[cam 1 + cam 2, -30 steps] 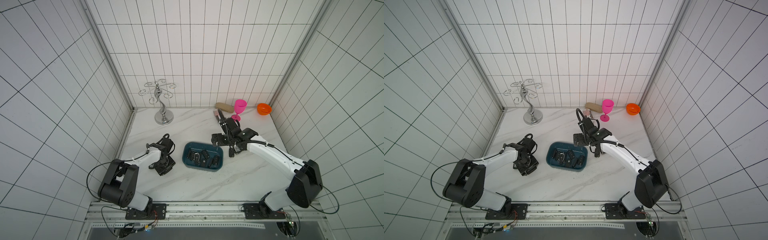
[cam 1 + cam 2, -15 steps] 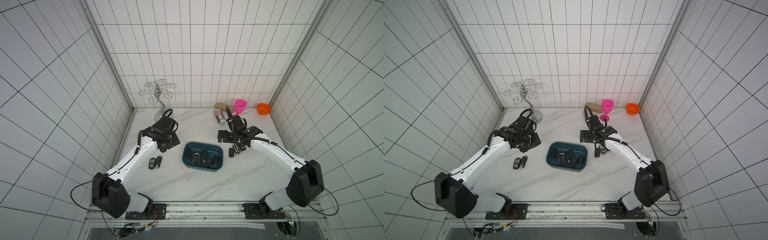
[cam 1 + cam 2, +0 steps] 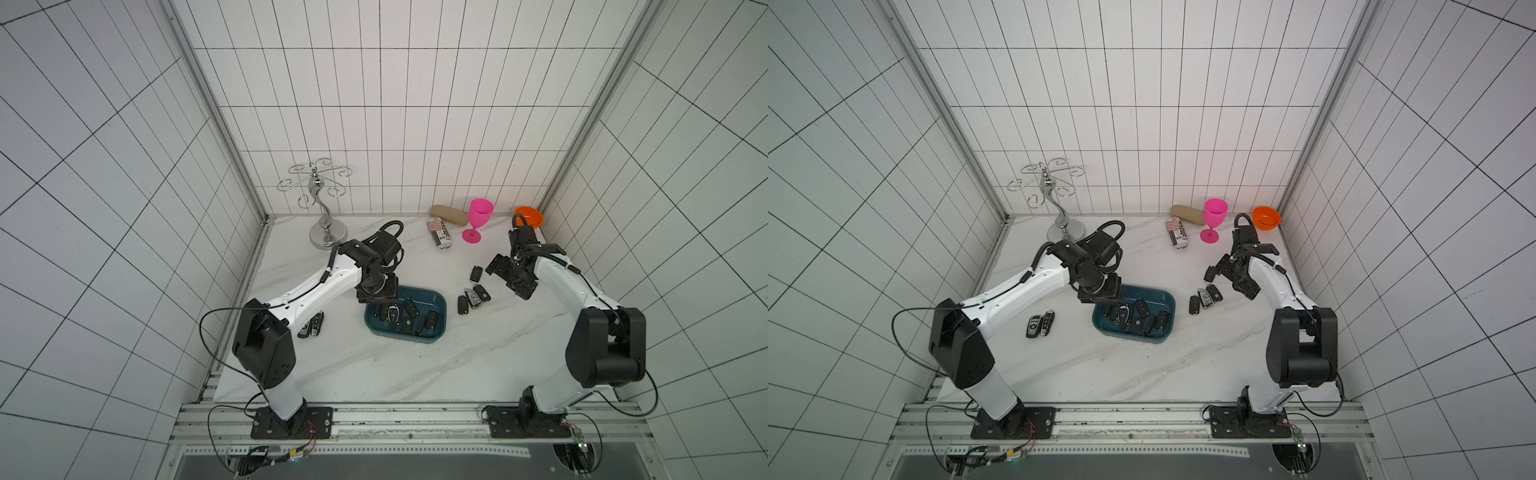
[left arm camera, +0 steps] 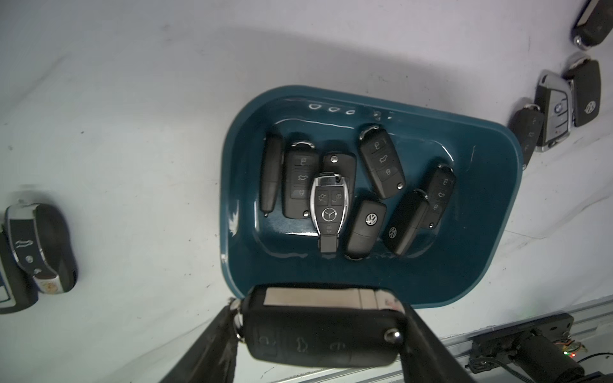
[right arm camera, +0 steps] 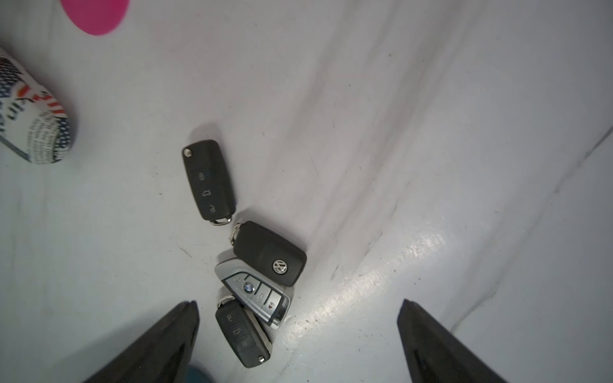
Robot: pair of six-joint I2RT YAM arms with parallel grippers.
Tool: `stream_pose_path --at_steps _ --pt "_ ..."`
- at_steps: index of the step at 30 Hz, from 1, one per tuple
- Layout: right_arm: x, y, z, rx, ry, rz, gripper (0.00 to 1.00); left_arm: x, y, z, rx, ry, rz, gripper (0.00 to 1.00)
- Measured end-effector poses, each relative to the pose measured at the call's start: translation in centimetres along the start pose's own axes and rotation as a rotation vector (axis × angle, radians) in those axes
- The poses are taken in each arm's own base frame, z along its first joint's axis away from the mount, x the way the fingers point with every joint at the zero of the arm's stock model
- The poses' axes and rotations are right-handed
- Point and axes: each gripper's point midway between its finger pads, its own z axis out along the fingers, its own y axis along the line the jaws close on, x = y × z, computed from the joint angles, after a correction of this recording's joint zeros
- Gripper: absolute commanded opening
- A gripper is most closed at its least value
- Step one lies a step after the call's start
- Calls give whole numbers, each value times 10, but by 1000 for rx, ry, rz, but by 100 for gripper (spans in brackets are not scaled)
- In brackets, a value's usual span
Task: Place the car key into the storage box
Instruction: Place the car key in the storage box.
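The left pincer point(image 4: 319, 335) clamped a black car key point(image 4: 321, 318) by its ends, above the 10 o'clock corner of the storage box point(image 3: 441, 309) in a top view. Several other keys point(image 4: 328, 205) lay inside the box. The right pincer point(image 5: 297, 302) gaped wide over four loose keys point(image 5: 268, 253) on the tabletop point(image 5: 431, 132), at the box's 2 o'clock.

Left arm point(image 3: 309, 289): reaches from the front left corner of the worktop point(image 3: 374, 365) toward its middle, wrist bent downward.
Left hand point(image 4: 318, 331): points down, fingers point(image 4: 212, 335) clamped on the two ends of a black car key point(image 4: 315, 341), which lies level.
Right arm point(image 3: 559, 286): rises along the worktop's right edge, elbow toward the front.
Right hand point(image 5: 297, 304): faces down above the worktop, jaws wide apart.
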Motion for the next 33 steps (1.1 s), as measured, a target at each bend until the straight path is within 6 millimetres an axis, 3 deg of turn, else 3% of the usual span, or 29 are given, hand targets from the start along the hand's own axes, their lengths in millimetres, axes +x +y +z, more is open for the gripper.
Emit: stream_pose_path --at_steps 6,12,22,26,33 --pt "22 -11 12 28 93 24 97 -4 -18 31 -36 80 82 59" --pt "26 -14 11 33 101 26 98 3 -21 63 -80 150 118 60" --pt "25 -12 12 28 107 -22 97 11 -28 85 -116 188 152 65" --pt "21 -3 25 33 140 -67 97 10 -26 92 -127 190 154 69" --pt "-10 39 29 3 116 -159 97 10 -27 103 -130 204 154 75"
